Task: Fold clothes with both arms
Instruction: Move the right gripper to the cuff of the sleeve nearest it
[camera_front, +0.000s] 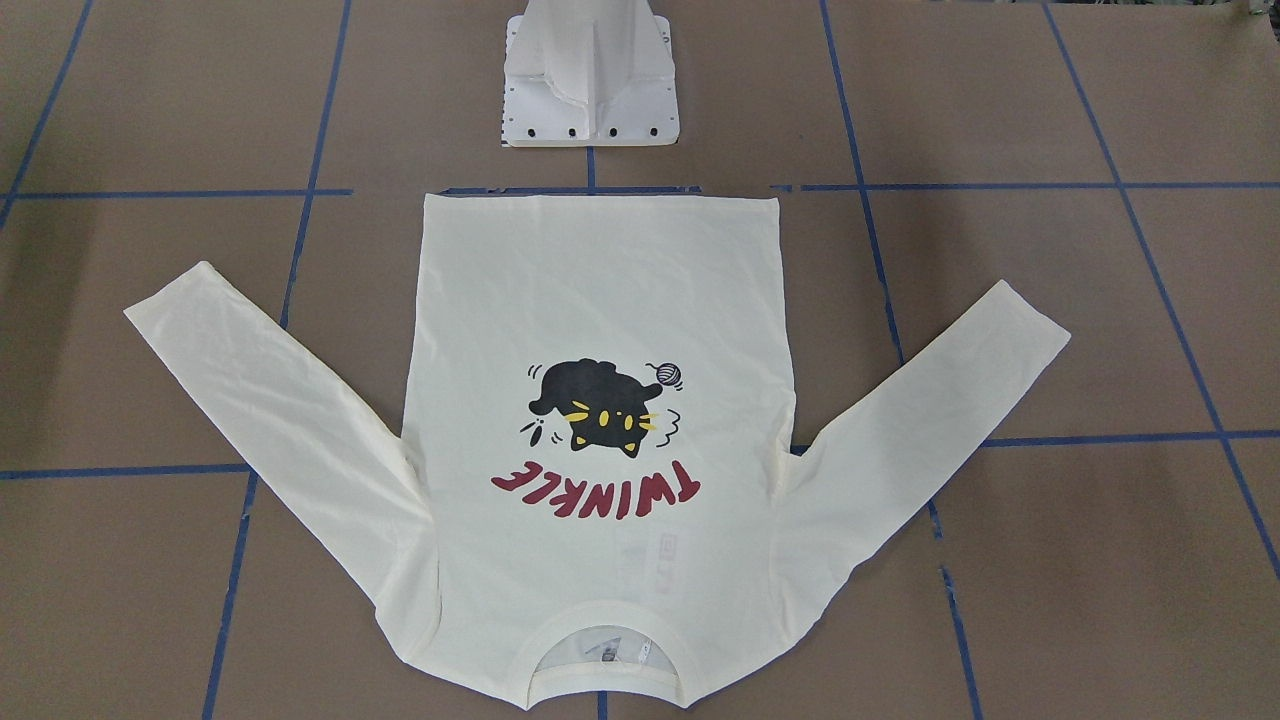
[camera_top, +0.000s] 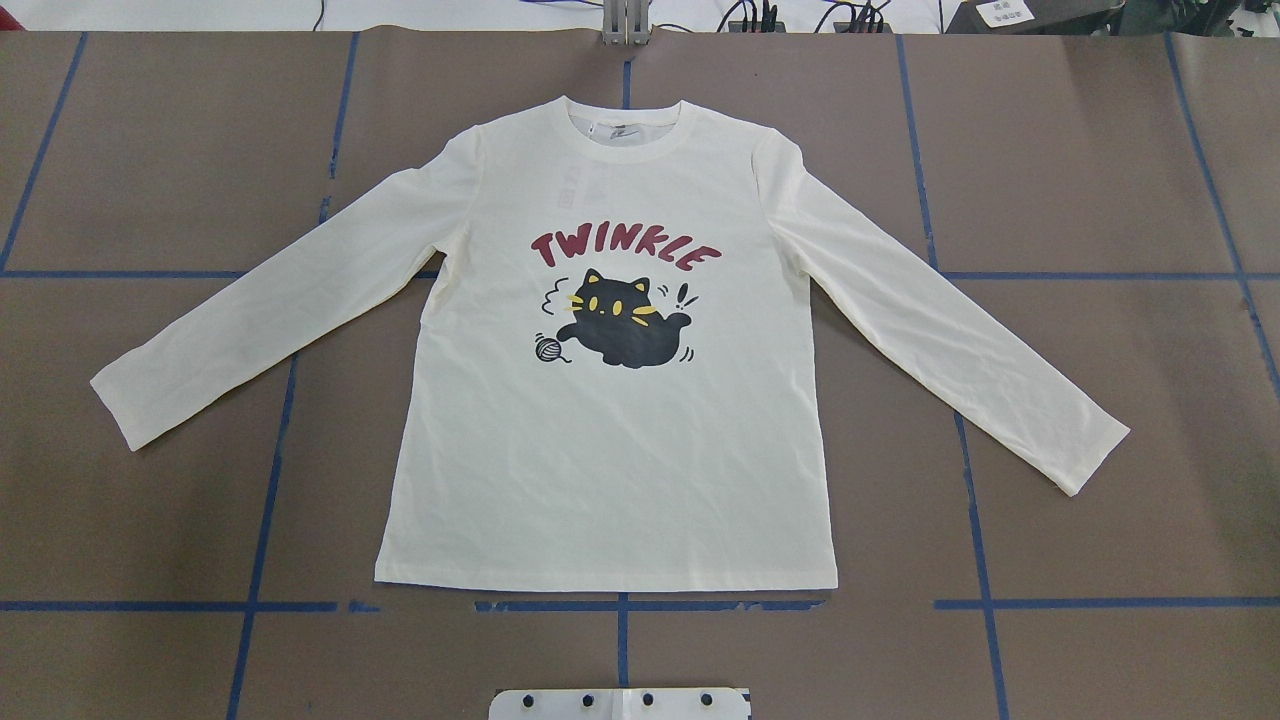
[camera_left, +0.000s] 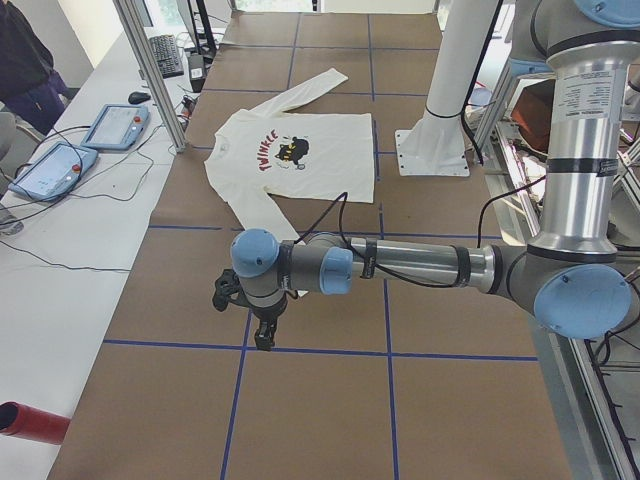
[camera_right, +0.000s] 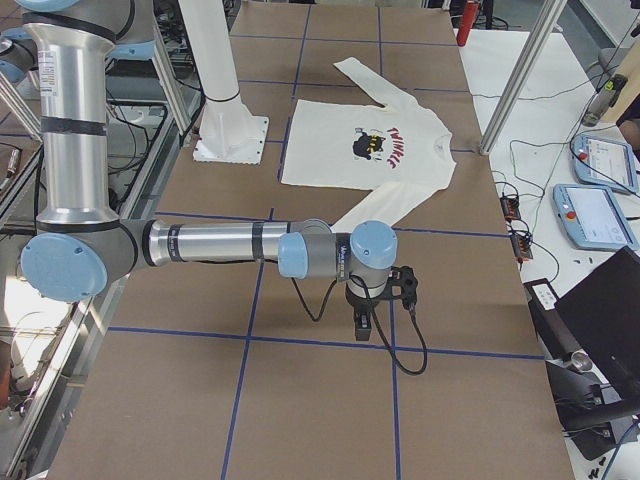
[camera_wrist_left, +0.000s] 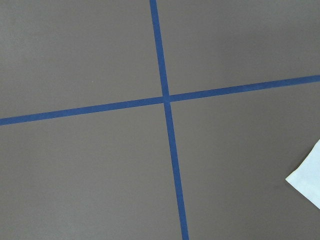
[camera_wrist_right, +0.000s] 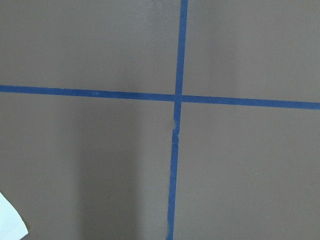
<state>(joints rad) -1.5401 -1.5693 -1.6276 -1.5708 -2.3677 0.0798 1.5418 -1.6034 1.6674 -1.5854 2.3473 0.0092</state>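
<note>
Long-sleeved T-shirt (camera_top: 610, 470) lies flat; left tool (camera_left: 263, 340) and right tool (camera_right: 362, 332) hover past its sleeves (camera_top: 290, 290), their opening I cannot tell. Pinch both evenly.

A brown paper-covered table (camera_top: 150, 150) is gridded with blue tape (camera_top: 150, 606). Beside the table runs a white bench (camera_left: 50, 320) bearing two teach pendants (camera_left: 113, 126) and a keyboard (camera_left: 166, 55).

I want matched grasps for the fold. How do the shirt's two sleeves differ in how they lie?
The left-side sleeve spreads out more sideways, while the right-side sleeve slants more steeply back toward the robot. The right-side sleeve also ends nearer the robot than the left-side sleeve does. Both lie flat, straight and unfolded.
</note>
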